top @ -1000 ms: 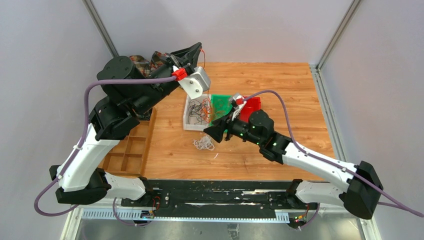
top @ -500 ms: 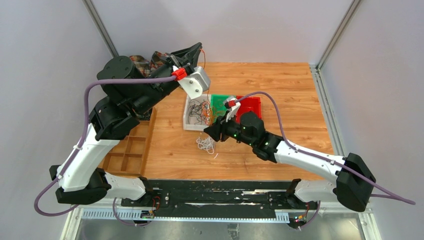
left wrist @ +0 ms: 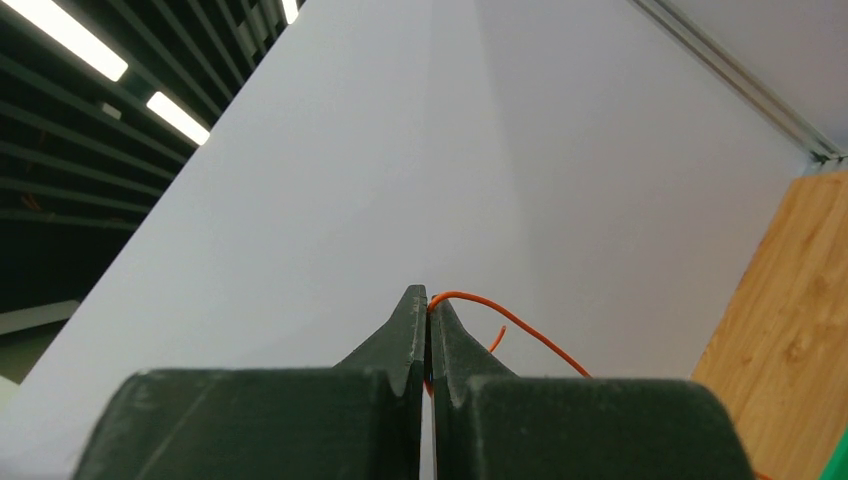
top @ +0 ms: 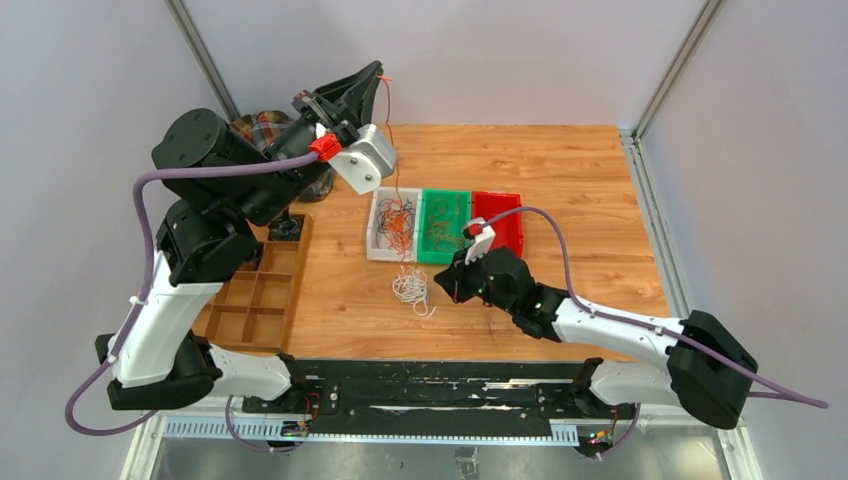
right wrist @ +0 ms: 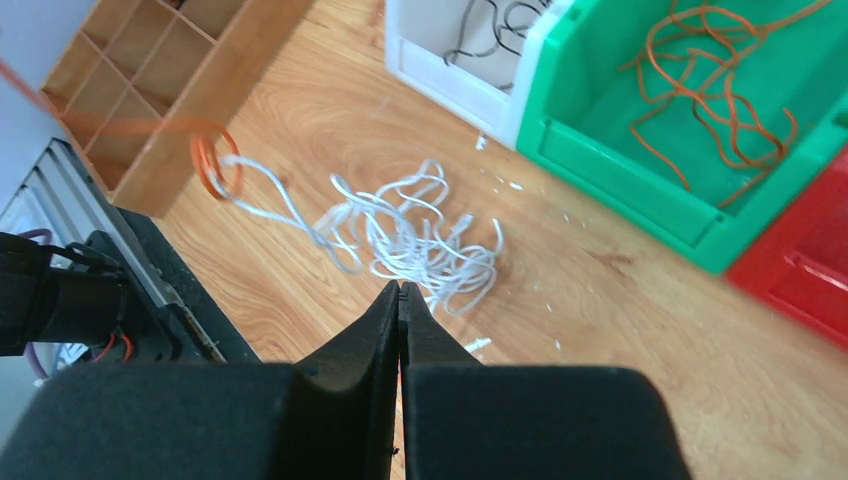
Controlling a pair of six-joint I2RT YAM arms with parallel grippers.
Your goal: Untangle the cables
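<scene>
**Top view:** My left gripper (top: pixel 357 88), now higher and farther left than a second ago, stays clamped on one orange cable (top: pixel 388 150). The cable runs down, drawn long, above the black cables (top: pixel 396 222) in the white bin (top: pixel 385 254) to the loose white cables on the table. My right gripper (top: pixel 443 284) has left the bins for the near side of the table (top: pixel 560 180). It has gone from wide to fully closed just right of the loose white cables (top: pixel 410 288).

**Left wrist:** The jaws are pressed together and the orange cable (left wrist: pixel 545 345) is nipped at their tips, arcing away to the right. The lift appears to be teasing this strand out of the knot.

**Right wrist:** My right gripper (right wrist: pixel 400 290) is closed tip to tip, and I can see no strand between the jaws. The white cables (right wrist: pixel 420 245) lie just beyond them. Farther right, the green bin (right wrist: pixel 600 170) holds more orange cables (right wrist: pixel 720 100). That closing looks to have caught nothing, so I judge the white heap is still waiting to be sorted.
</scene>
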